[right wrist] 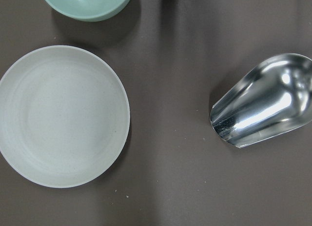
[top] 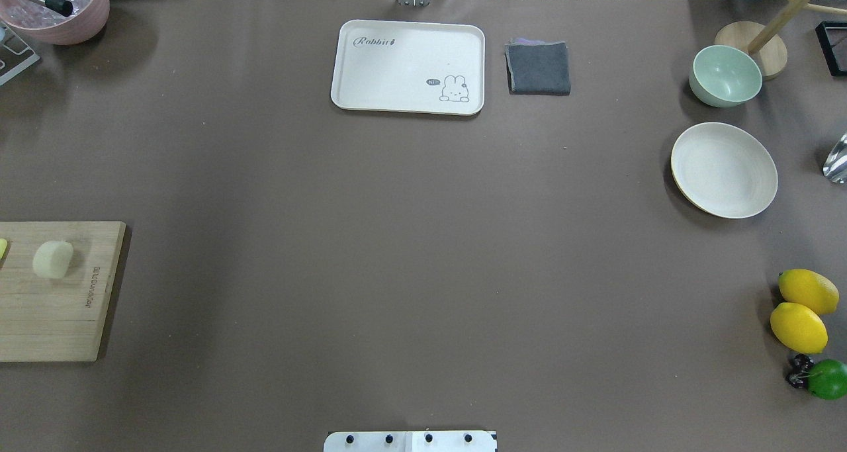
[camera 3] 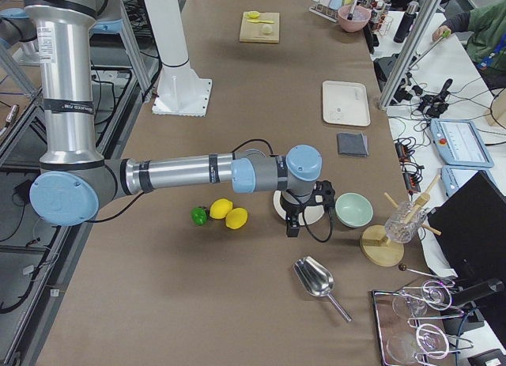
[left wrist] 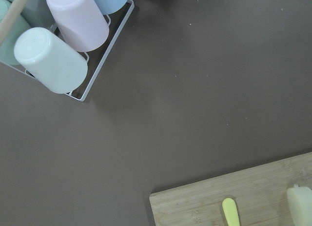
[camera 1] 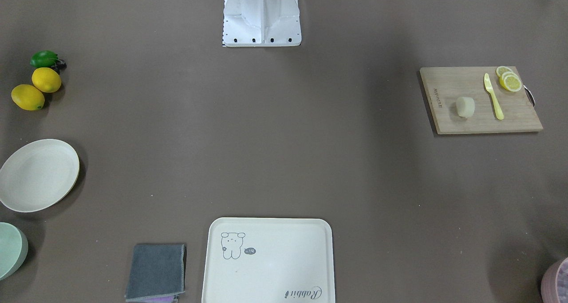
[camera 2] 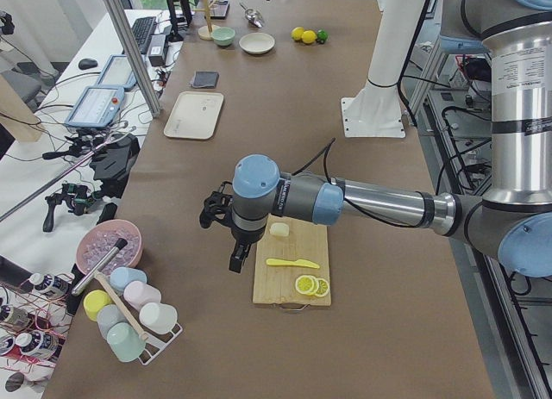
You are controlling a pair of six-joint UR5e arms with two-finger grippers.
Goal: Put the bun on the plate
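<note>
Only the side views are showing the left gripper (camera 2: 235,259) near the bun (camera 2: 279,229) and the right gripper (camera 3: 292,226) near the plate (camera 3: 278,201). I cannot tell how their fingers are standing.

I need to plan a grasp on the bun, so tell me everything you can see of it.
The bun is a small, pale cream-white lump, rounded yet blocky, smooth and matte. It looks whole. It rests on the wooden board, near the end facing the plate, apart from the yellow knife and the lemon slices. Only the board touches it. The plate is far off, across the table.
</note>
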